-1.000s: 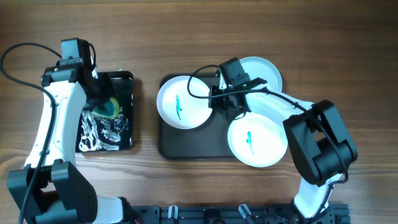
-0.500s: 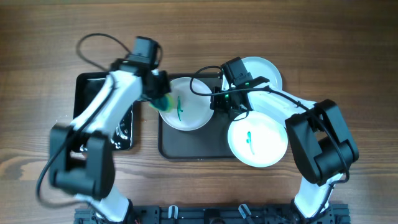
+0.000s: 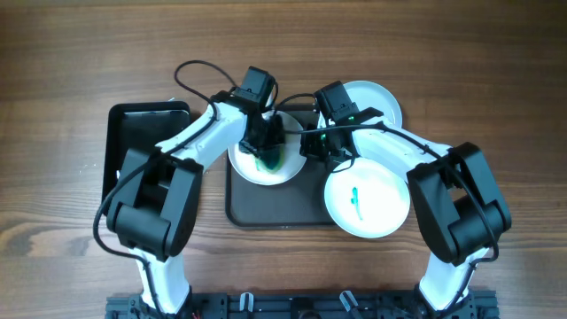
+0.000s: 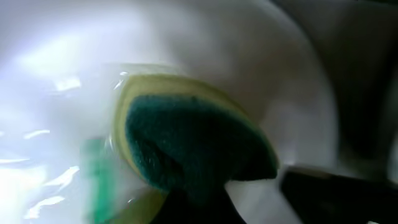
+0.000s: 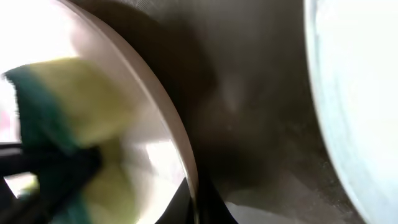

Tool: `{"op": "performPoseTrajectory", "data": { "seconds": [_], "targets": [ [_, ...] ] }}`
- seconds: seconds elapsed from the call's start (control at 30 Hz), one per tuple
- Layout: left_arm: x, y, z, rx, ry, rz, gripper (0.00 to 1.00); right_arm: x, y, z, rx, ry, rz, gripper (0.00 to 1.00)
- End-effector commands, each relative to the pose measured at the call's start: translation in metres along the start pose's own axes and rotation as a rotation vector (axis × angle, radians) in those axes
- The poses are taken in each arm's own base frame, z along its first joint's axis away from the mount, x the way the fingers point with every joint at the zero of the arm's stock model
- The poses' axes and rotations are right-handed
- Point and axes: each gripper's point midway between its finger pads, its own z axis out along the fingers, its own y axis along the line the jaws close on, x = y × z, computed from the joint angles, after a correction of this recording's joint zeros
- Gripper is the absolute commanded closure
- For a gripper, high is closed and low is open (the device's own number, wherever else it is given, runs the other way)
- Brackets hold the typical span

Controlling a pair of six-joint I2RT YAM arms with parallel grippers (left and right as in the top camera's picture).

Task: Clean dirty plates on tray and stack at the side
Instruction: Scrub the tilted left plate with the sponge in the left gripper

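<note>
The left gripper (image 3: 266, 142) holds a sponge (image 4: 186, 149) pressed onto the plate (image 3: 240, 160) at the tray's (image 3: 275, 209) left end; the right gripper (image 3: 308, 147) pinches this plate's rim nearer the tray's middle.
</note>
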Motion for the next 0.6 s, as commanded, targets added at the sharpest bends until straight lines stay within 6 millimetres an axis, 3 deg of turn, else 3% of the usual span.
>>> {"op": "performPoseTrajectory", "data": {
  "seconds": [0.0,0.03,0.1,0.13,0.2,0.27,0.33,0.4,0.43,0.5,0.57],
  "targets": [
    [0.011,-0.026,0.012,0.169,0.070,0.065,0.96,0.003,-0.024,0.010,0.093,-0.004,0.026,0.96],
    [0.003,-0.012,0.013,0.106,0.035,0.014,0.96,0.003,-0.024,0.010,0.093,-0.004,0.026,0.96],
    [-0.021,0.043,0.007,-0.138,-0.083,-0.119,0.96,0.003,-0.024,0.010,0.093,-0.003,0.027,0.96],
    [-0.022,0.081,-0.004,-0.313,-0.114,-0.193,0.96,0.003,-0.024,0.010,0.093,-0.004,0.026,0.96],
    [-0.017,0.117,-0.024,-0.501,-0.118,-0.221,0.96,0.003,-0.024,0.011,0.093,-0.004,0.027,0.96],
    [-0.014,0.133,-0.036,-0.606,-0.122,-0.232,0.96,0.003,-0.023,0.011,0.088,-0.005,0.026,0.96],
    [-0.006,0.127,-0.032,-0.573,-0.082,-0.231,0.96,0.003,-0.023,0.011,0.088,-0.004,0.025,0.96],
    [0.000,0.100,-0.018,-0.410,-0.002,-0.161,0.96,0.003,-0.023,0.011,0.088,-0.004,0.026,0.96],
    [0.001,0.078,-0.010,-0.280,0.035,-0.106,0.96,0.003,-0.023,0.011,0.088,-0.004,0.026,0.96],
    [-0.001,0.010,-0.004,0.101,0.079,0.043,0.96,0.003,-0.022,0.011,0.087,-0.004,0.026,0.96],
    [-0.015,-0.008,-0.006,0.195,0.030,0.090,0.96,0.003,-0.022,0.011,0.086,-0.001,0.022,0.95]
  ]
}}
